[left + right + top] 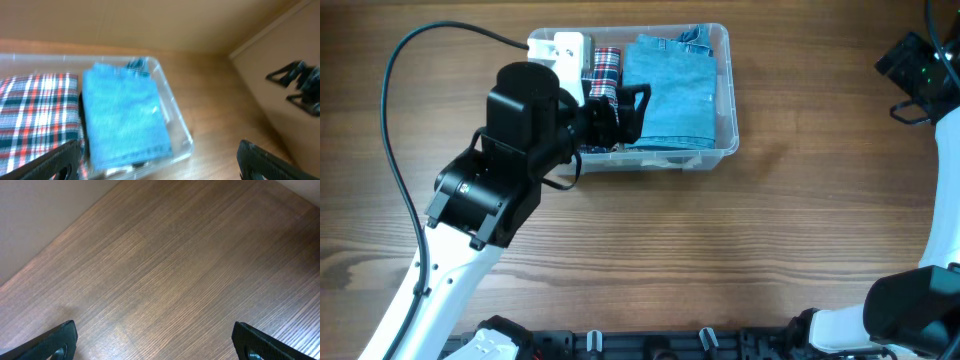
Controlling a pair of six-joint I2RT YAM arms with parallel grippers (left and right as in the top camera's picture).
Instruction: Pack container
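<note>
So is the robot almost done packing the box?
Nearly, it looks. Done: the jeans and plaid cloth lie folded in the bin. In hand: nothing; the left fingers hang open over the bin, the right fingers open over the table. Left: I see no other clothes outside, so maybe just pulling away.

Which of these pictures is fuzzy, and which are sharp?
Left wrist view: soft and smeared, the blue jeans and plaid cloth lack crisp edges. Overhead view: sharp, evenly lit, the bin rim clear. Right wrist view: table grain crisp.
</note>
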